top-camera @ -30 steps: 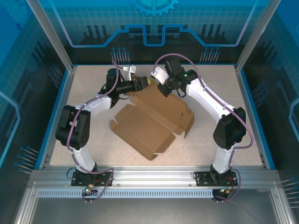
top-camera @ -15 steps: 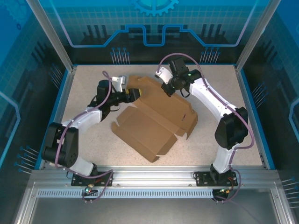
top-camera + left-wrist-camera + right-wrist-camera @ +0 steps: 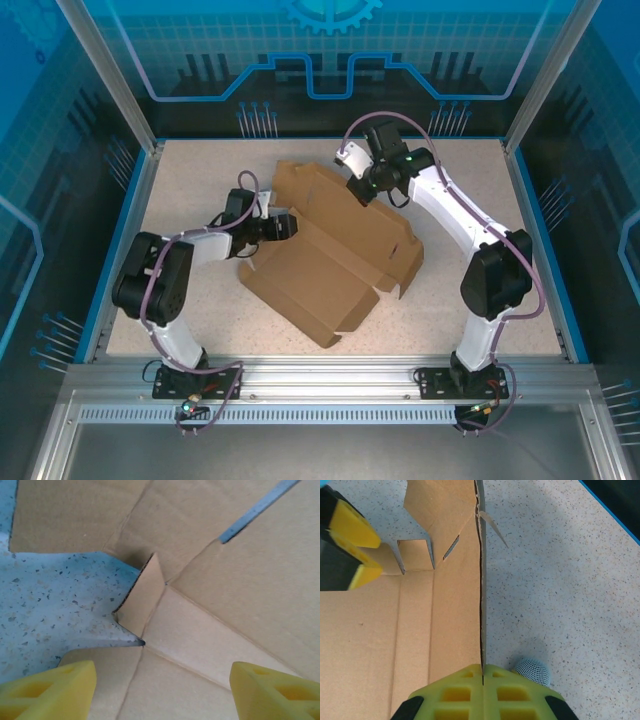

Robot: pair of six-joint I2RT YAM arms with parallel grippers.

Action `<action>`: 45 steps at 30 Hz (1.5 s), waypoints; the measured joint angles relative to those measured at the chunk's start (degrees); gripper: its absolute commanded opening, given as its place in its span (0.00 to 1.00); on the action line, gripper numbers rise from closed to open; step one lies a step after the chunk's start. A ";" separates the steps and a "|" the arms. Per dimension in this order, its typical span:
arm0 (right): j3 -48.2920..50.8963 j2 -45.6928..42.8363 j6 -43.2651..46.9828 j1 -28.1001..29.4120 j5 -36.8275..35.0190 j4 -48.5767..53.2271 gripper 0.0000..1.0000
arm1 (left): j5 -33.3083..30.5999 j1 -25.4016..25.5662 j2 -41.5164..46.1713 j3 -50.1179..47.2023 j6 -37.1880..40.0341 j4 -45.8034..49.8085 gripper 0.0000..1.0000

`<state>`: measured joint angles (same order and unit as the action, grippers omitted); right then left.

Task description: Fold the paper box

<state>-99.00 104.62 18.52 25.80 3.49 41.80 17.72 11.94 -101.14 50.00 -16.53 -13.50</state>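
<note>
The paper box (image 3: 320, 265) is a brown die-cut cardboard sheet, lying partly unfolded in the middle of the table. One long panel is raised along its rear right side. My right gripper (image 3: 360, 188) is shut on the top edge of that raised panel (image 3: 481, 605), which is pinched between the fingertips of the right gripper (image 3: 482, 672). My left gripper (image 3: 283, 226) hovers at the box's left corner. In the left wrist view, the left gripper (image 3: 162, 695) stands open over creased cardboard (image 3: 225, 580) and a small upright tab (image 3: 145, 597). Its yellow fingers (image 3: 351, 527) appear in front of the sheet.
The speckled table (image 3: 200, 170) is bounded by a blue rim (image 3: 128, 230) and clear enclosure walls. A small round blue-white dotted thing (image 3: 532, 672) lies on the table beside the right fingertips. Bare table surrounds the box on all sides.
My left gripper has drawn back from the rear flap beside the right gripper, toward me and down to the box's left corner, and has opened wider. The right gripper keeps its pinch.
</note>
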 measured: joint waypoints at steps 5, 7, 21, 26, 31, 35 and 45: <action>0.00 0.02 -0.11 0.00 0.04 0.17 0.00 | 0.04 0.00 -3.82 3.28 -0.02 0.20 0.72; 0.00 0.02 -0.15 0.00 0.09 0.17 0.00 | 0.11 0.00 -4.90 4.72 -0.04 0.33 0.72; 0.00 0.02 -0.55 0.00 0.22 0.17 0.00 | 7.96 1.18 -7.61 6.86 -1.44 -4.46 0.62; 0.00 0.02 -1.16 0.00 0.24 0.17 0.00 | 9.16 4.04 -7.34 5.20 -0.57 -6.32 0.63; 0.02 0.02 -1.62 0.00 0.48 0.17 0.00 | 9.14 5.92 -7.67 4.57 0.02 -6.73 0.63; 0.11 0.02 -1.86 0.02 0.66 0.17 0.00 | 9.11 6.67 -9.14 4.59 0.04 -7.61 0.64; 1.09 0.02 -1.57 0.02 0.39 0.13 0.00 | 9.09 7.08 -9.60 4.52 0.02 -8.68 0.66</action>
<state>-97.91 104.64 16.95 25.82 3.88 41.93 26.81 19.03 -110.74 54.52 -16.51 -22.17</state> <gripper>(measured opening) 0.057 0.652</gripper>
